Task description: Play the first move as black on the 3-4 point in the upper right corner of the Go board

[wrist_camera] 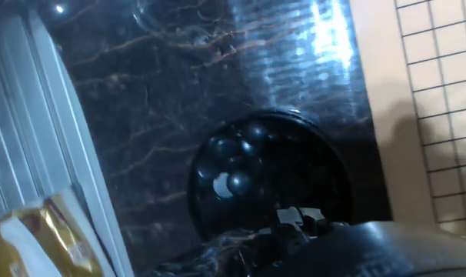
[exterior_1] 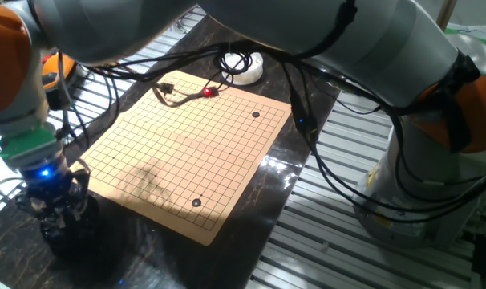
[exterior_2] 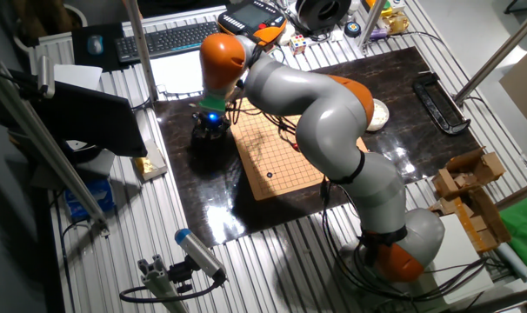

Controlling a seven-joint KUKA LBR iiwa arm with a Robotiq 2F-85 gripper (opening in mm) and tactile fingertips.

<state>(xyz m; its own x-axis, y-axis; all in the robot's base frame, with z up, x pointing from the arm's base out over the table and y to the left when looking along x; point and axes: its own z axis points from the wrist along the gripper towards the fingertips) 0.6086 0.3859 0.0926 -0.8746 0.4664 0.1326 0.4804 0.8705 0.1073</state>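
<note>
Poised at lower left, end effector [exterior_1: 57, 210] hangs over the bowl [wrist_camera: 270, 178] to fetch a black stone [wrist_camera: 241, 183]; its grip probably unreadable.

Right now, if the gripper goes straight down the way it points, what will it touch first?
Most likely the black stones heaped in the round bowl beside the Go board. The gripper hangs right above that bowl in the hand view. How far above is hard to judge, and its fingers are too dark to read.
</note>
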